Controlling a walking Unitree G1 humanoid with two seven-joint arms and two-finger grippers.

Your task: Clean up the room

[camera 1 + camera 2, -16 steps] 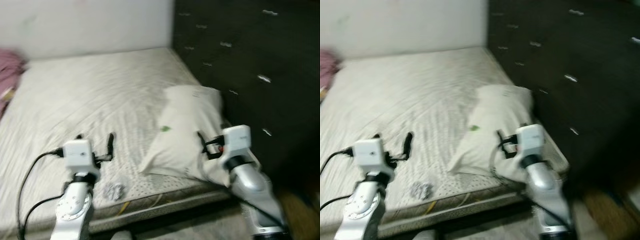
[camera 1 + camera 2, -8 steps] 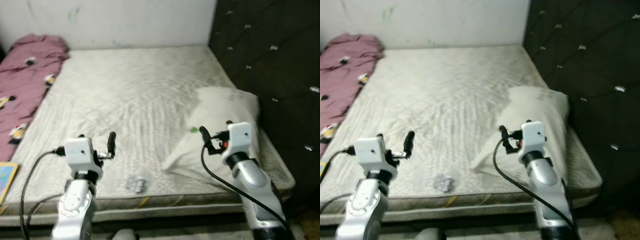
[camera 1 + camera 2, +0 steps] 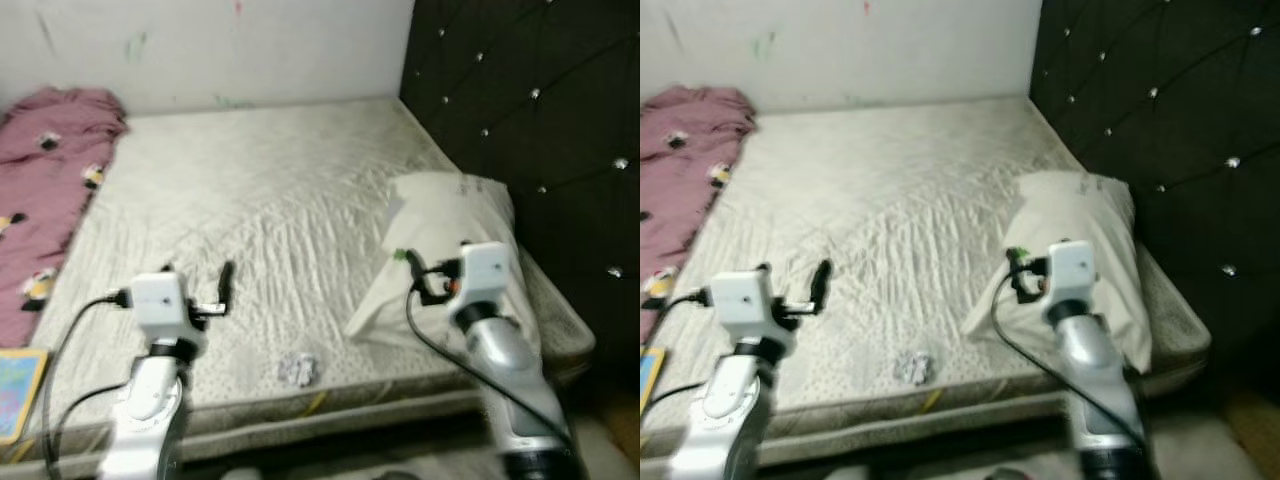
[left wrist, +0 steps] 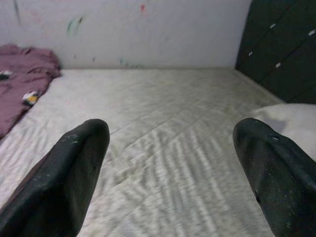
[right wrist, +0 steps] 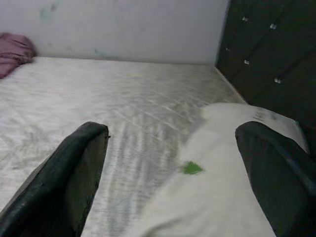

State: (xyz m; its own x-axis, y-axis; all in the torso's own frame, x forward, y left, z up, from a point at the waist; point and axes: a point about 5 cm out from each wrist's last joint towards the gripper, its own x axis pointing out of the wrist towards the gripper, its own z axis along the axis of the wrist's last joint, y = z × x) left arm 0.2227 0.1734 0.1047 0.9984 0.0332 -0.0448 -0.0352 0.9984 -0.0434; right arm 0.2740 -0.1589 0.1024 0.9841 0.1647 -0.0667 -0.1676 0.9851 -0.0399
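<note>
A bare white mattress (image 3: 270, 190) lies before me. A white pillow (image 3: 450, 215) rests at its right end, with a small green scrap (image 5: 191, 168) on it. Near the mattress's front edge lies a crumpled whitish wrapper (image 3: 298, 369). A pink blanket (image 3: 50, 170) is bunched along the left side. My left gripper (image 3: 196, 272) hovers open over the front of the mattress, left of the wrapper, holding nothing. My right gripper (image 3: 438, 262) is open just above the pillow's near end, close to the green scrap, also holding nothing.
A dark tufted headboard (image 3: 530, 120) rises on the right behind the pillow. A white wall with small paint marks (image 4: 148, 29) closes the far side. A colourful book (image 3: 15, 390) lies low at the left, on the mattress.
The whole picture has swung and sharpened as the camera moved, bringing the pink blanket and book into view. Both arms keep the same raised pose with fingers apart.
</note>
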